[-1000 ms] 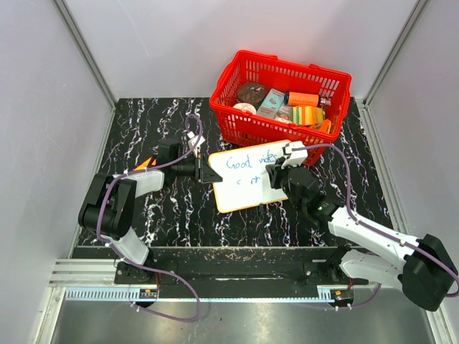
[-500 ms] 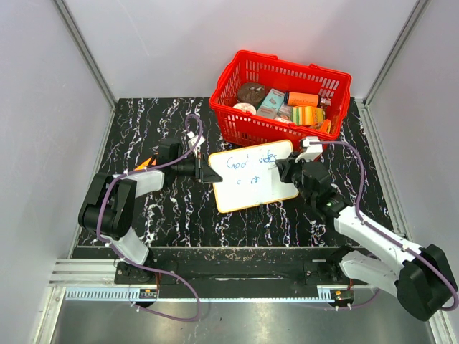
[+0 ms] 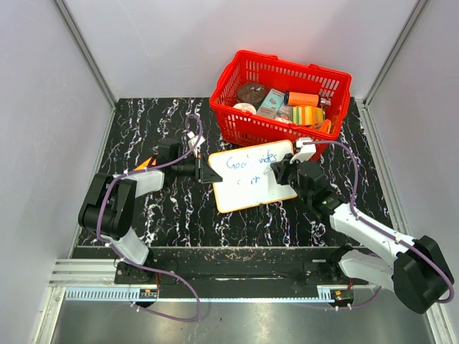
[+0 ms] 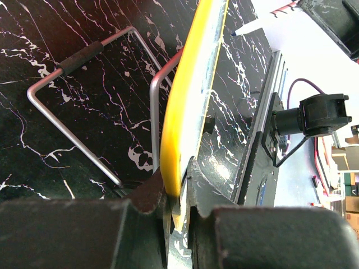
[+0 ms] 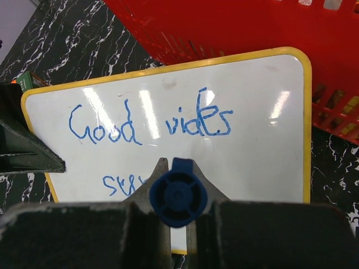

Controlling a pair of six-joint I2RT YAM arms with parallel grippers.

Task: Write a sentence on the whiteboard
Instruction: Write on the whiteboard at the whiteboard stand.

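The whiteboard (image 3: 247, 188), white with a yellow rim, stands tilted in front of the red basket. The sentence (image 3: 250, 162) is in blue, "Good" and a second word above a short second line. My left gripper (image 3: 204, 171) is shut on the board's left edge. In the left wrist view the rim (image 4: 188, 95) runs edge-on into my left gripper (image 4: 175, 180). My right gripper (image 3: 280, 172) is shut on a blue marker (image 5: 178, 194) over the board's right part. The right wrist view shows the board (image 5: 258, 151) and the sentence (image 5: 148, 124). The marker tip (image 4: 240, 31) is close to the board; contact is unclear.
The red basket (image 3: 237, 123) with several packaged items stands right behind the board. A wire stand (image 4: 61, 131) props the board from behind. A small orange object (image 3: 145, 163) lies by the left arm. Grey walls close in the black marbled table (image 3: 143, 122).
My right gripper with the marker swung right toward the board's right edge, then came back a little to the left. The left gripper and the board have not moved.
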